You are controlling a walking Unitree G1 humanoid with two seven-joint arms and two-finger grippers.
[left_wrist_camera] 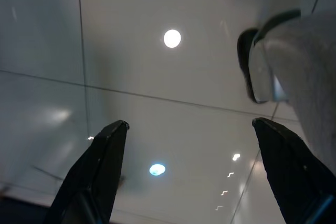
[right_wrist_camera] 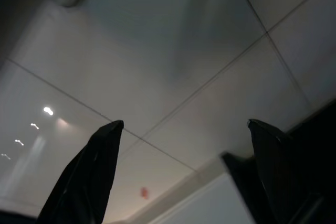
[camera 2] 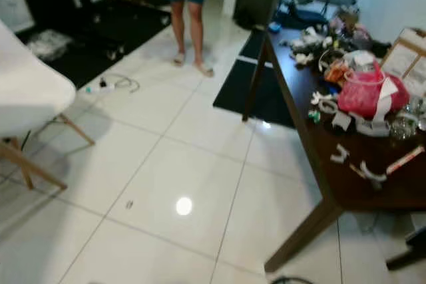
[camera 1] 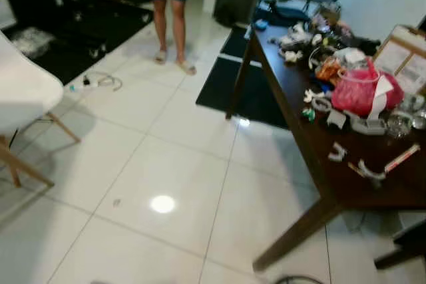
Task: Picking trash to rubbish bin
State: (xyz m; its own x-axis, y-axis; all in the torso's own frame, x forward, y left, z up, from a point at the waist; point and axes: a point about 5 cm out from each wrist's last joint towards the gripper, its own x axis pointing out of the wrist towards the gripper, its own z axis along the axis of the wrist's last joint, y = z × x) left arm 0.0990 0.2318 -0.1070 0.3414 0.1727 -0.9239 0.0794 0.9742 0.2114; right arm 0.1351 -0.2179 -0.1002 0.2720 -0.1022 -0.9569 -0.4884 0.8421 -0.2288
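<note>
Both grippers hang idle over the white floor tiles: our left gripper (left_wrist_camera: 189,129) and our right gripper (right_wrist_camera: 181,129) each have their fingers spread wide with nothing between them.

No rubbish bin is to be made out, so we judge the step in hand is finding trash. The likeliest pickings lie on the dark table (camera 1: 346,184) at the right of the head views: a pink bag (camera 1: 363,91) amid scattered scraps. We should close in squarely on the table edge and pick one isolated piece, steering clear of the person (camera 1: 172,14) at the upper middle.

The head views give us table, person, white chair (camera 1: 23,88) and a cable (camera 1: 100,82) on the floor; the wrist views add the finger spread.
</note>
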